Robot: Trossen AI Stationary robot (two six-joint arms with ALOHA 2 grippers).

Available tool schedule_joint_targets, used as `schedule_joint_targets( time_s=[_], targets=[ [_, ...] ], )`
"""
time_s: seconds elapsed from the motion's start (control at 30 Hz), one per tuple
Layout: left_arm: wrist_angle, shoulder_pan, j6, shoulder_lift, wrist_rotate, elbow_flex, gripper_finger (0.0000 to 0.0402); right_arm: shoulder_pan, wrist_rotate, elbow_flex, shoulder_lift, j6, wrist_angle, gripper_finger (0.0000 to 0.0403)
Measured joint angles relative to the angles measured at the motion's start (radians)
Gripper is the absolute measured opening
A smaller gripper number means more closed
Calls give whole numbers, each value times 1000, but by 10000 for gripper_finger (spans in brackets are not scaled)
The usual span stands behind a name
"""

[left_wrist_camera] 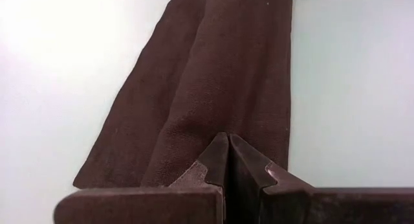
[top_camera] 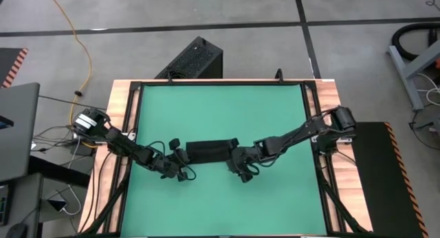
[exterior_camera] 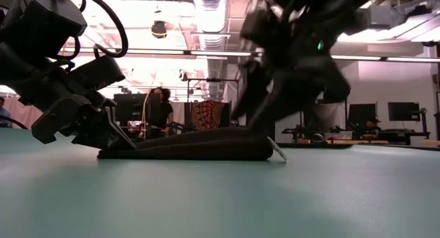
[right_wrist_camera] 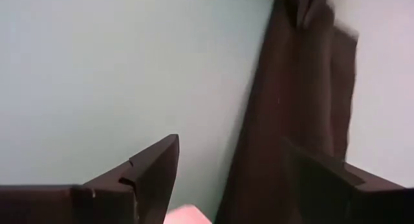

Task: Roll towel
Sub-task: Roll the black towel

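The black towel (top_camera: 212, 150) lies on the green mat as a narrow, folded strip running left to right; it also shows in the low view (exterior_camera: 199, 147). Its small white tag (exterior_camera: 278, 150) sticks out at the right end. My left gripper (top_camera: 182, 157) is shut at the towel's left end. My right gripper (top_camera: 238, 162) is open at the towel's right end. In the right wrist view (right_wrist_camera: 226, 166) one finger (right_wrist_camera: 317, 175) stands over the cloth and the other (right_wrist_camera: 155, 169) over bare mat. I cannot tell whether it touches the towel. My left gripper has the towel's left end (left_wrist_camera: 213, 123) at its shut fingertips, where a ridge of cloth runs up to them. The fingers come low and slanting from the table's left, along the strip. The towel lies flat on the mat.
A black vented box (top_camera: 194, 58) stands on the floor beyond the table's far edge. A wooden frame (top_camera: 127, 114) borders the green mat (top_camera: 220, 107), which is bare on the far and near sides of the towel. People and desks show in the room behind (exterior_camera: 161, 107).
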Motion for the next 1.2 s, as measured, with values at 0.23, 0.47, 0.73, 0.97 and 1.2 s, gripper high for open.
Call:
schedule_joint_targets(
  time_s=[0.23, 0.47, 0.73, 0.97, 1.2],
  targets=[
    [-2, 0, 2, 0, 3, 0, 0, -33, 124, 3, 94, 31, -96, 291],
    [-3, 0, 18, 0, 6, 0, 0, -53, 101, 0, 57, 55, -164, 291],
    [-3, 0, 30, 0, 6, 0, 0, -97, 102, -3, 11, 3, -208, 291],
    [-3, 0, 30, 0, 6, 0, 0, -106, 77, -3, -1, 13, -270, 291],
    [-3, 0, 34, 0, 6, 0, 0, -83, 79, -2, -12, 8, -279, 291]
  ],
)
